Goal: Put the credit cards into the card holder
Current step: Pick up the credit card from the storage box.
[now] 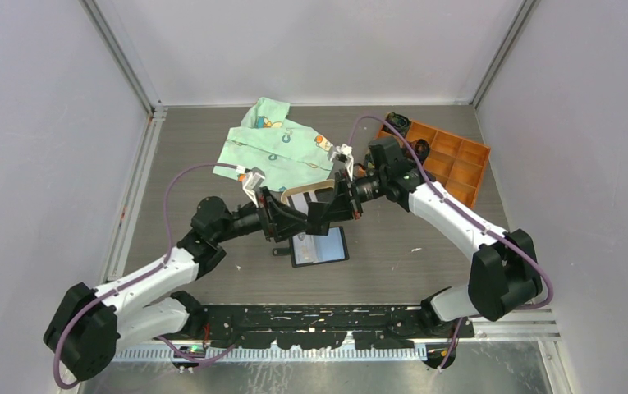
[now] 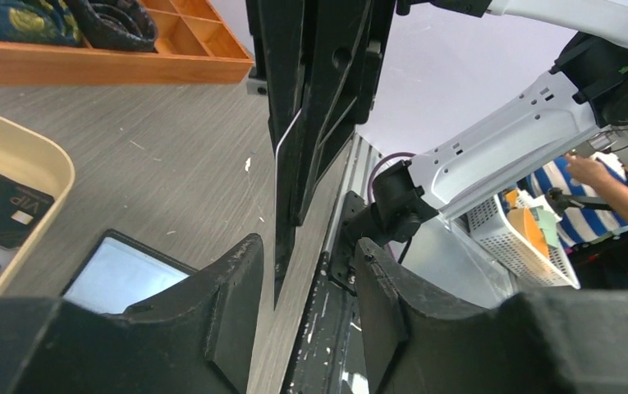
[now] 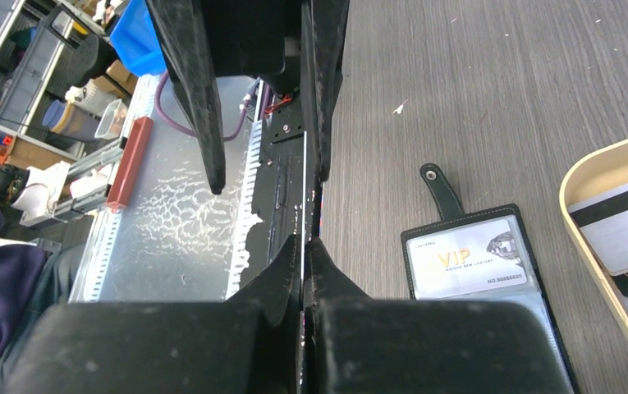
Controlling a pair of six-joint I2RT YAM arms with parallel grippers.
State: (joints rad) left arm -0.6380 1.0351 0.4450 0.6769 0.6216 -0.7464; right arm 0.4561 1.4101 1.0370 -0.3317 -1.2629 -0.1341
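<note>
Black right fingers (image 3: 281,275) pressed together on a credit card (image 3: 304,193), which shows edge-on as a thin white line between them. Left fingers (image 2: 228,287) spread, one on each side of the same card, gaps showing, no grip. The two arms meet in mid-air with the card well above the surface (image 3: 474,74). How much of the card sits inside the right pinch: cannot tell. Below and a little aside, the card holder (image 3: 532,324) lies open and flat with its snap tab out and a whitish VIP card (image 3: 468,258) already in one pocket. A tan tray (image 3: 589,162) just beside the holder has more cards (image 3: 622,222), whitish and black. An orange box (image 1: 450,156) and a green cloth (image 1: 281,144) sit further back, not involved. Handling, judged: the card is light, thin, stiff with some flex, and has slick faces, so it can pivot or slide in a two-point pinch. Best taken across the flat faces near one short end, leaving the far end free to lead into the pocket. The pocket mouth looks tight and the soft holder may shift or lift, so it likely needs pinning by the other arm.
</note>
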